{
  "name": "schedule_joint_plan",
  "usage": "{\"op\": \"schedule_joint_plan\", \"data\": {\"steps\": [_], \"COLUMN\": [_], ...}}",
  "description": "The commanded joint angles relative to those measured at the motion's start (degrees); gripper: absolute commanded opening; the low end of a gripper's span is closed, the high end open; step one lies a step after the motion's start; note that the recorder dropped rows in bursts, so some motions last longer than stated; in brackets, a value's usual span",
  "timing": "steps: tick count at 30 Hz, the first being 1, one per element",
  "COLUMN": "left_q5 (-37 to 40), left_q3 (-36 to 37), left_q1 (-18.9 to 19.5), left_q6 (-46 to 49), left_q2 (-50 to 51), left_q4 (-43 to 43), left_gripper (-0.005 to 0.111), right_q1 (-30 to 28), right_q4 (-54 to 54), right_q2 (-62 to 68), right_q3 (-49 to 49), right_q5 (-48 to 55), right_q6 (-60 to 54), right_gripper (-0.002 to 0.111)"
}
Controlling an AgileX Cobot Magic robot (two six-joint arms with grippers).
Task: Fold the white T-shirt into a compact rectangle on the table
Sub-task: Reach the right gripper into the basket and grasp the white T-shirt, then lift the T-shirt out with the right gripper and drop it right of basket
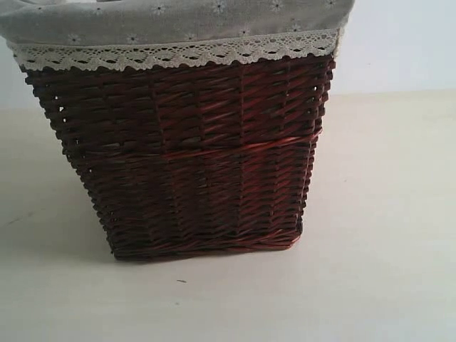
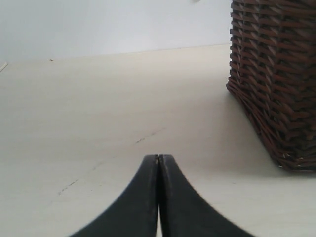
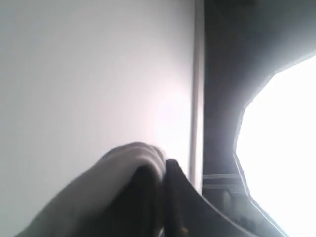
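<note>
Exterior view: wicker basket (image 1: 185, 157) at 12 o'clock on desk (image 1: 385, 271); left end effector (image 2: 158, 159) pressed together, right end effector (image 3: 165, 165) pinches white T-shirt (image 3: 113, 173).

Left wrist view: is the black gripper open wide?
No, the black left gripper has its two fingers pressed together with nothing between them, and the pale cream table lies beyond it.

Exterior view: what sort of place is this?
Likely an indoor tabletop workspace: a plain cream table, a dark wicker basket with a lace-trimmed cloth liner, and a bare pale wall behind.
</note>
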Motion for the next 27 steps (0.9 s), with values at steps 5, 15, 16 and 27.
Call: {"op": "schedule_joint_plan", "data": {"steps": [5, 15, 16, 27], "left_q5": [-0.34, -0.34, -0.34, -0.34], "left_q3": [-0.03, -0.03, -0.03, -0.03], "left_q1": [-0.04, -0.04, -0.04, -0.04], "left_q6": [-0.16, -0.16, -0.16, -0.16], "left_q2": [-0.35, -0.35, -0.35, -0.35], "left_q4": [-0.07, -0.07, -0.07, -0.07], "left_gripper": [0.000, 0.000, 0.000, 0.000], "right_q1": [-0.25, -0.25, -0.25, -2.03], "right_q4": [7.64, 13.07, 15.43, 16.92], "right_q2": [3.67, 3.78, 3.86, 7.80], "right_q3": [1.89, 6.75, 8.32, 30.59], "right_q5": [7.14, 12.91, 13.47, 19.75], "right_q6": [-10.72, -21.91, -25.72, -41.60], "right_gripper": [0.000, 0.000, 0.000, 0.000]}}
